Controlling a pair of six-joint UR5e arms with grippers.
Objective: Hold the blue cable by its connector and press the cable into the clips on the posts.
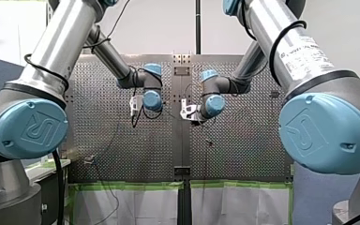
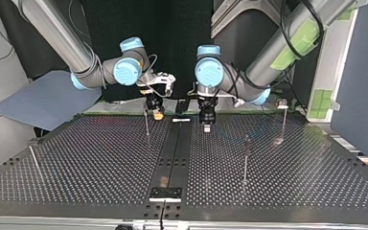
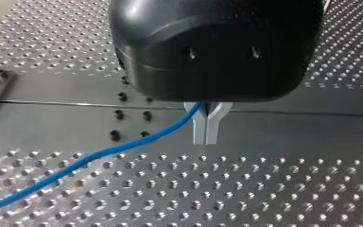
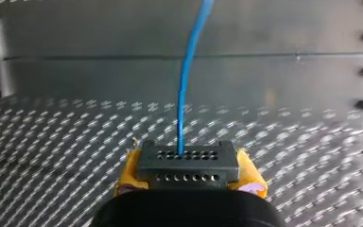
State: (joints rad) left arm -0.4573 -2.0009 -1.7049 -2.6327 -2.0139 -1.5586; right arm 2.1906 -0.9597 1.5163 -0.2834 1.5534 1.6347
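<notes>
Blue and thin, the plastic-jacketed blue cable [image 4: 184, 94] leaves a dark grey rectangular connector [image 4: 188, 163] with two rows of small holes. The right gripper [image 4: 189, 176] clamps this connector between its yellow pads [image 4: 128, 172]. Holding the rigid block rather than the limp line probably gives that arm a firm anchor to pull against.

The cable runs straight ahead of it toward the left gripper [image 3: 207, 135], whose slim metal fingers [image 3: 198, 130] are pressed together. The cable emerges at their root, apparently pinched, and trails away over the perforated metal table [image 3: 264, 189]. Such a pinch would likely give a short taut span for pressing.

In the upper middle of the top view both grippers hang near the table's seam. One of the thin upright metal posts [image 2: 147, 123] stands just beside the right gripper; the others are further off, and the cable is too fine to trace there.
</notes>
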